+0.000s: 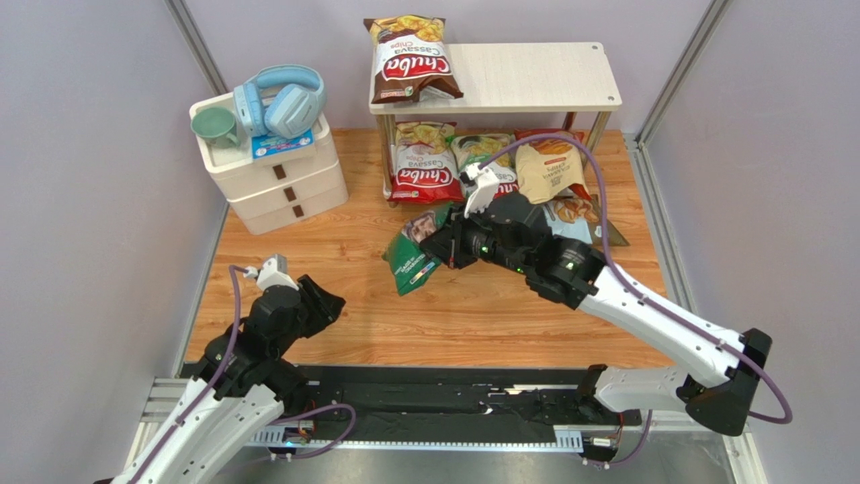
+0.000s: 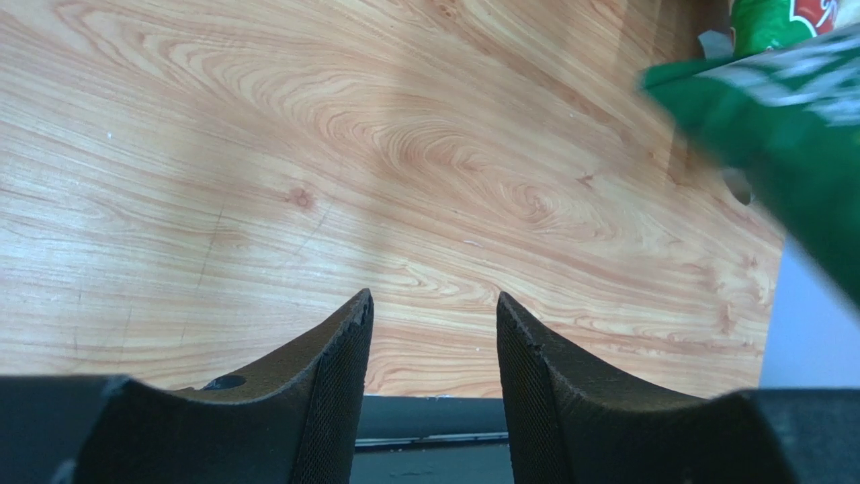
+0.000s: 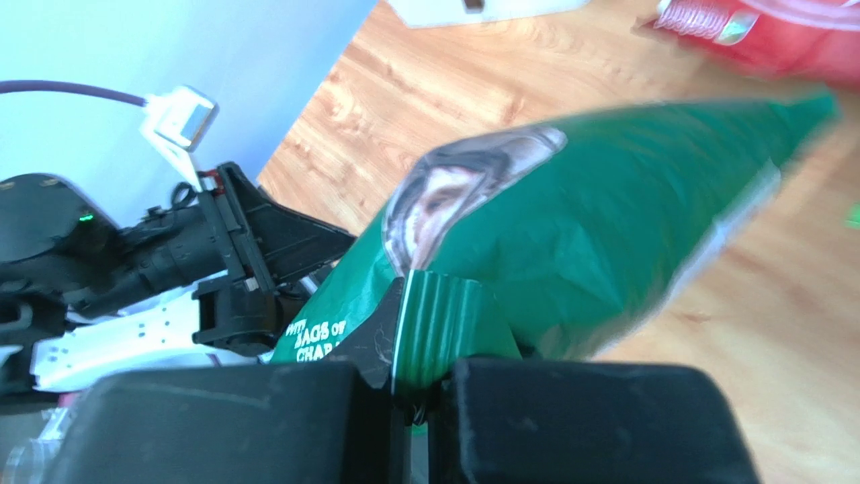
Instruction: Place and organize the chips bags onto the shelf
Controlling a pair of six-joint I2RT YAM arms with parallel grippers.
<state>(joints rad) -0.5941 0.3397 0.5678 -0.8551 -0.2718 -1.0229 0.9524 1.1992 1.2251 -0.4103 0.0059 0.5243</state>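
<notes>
Green foil, dark and glossy: the dark green bag (image 3: pixel 606 222) appears lifted off the bench (image 1: pixel 485 323), near the front of the shelf (image 1: pixel 545 76). Right jaws pinch its crimped end seam only, and the body hangs free. Left jaws are spread and hold nothing, over bare wood well to the left.

Risks, as judged:
- The seam pinch is thin, so the slick film may slide out or the pillow may twist.
- The lower tier is already crowded by the red Chuba bag (image 1: pixel 419 161), green bag (image 1: pixel 474 151) and cream-orange bag (image 1: pixel 550 166). Pushing in could knock one out.
- The top board has room beside the brown Chuba bag (image 1: pixel 409 61).

Look: puffed, creased, with a man's face near the seam and white lettering.
</notes>
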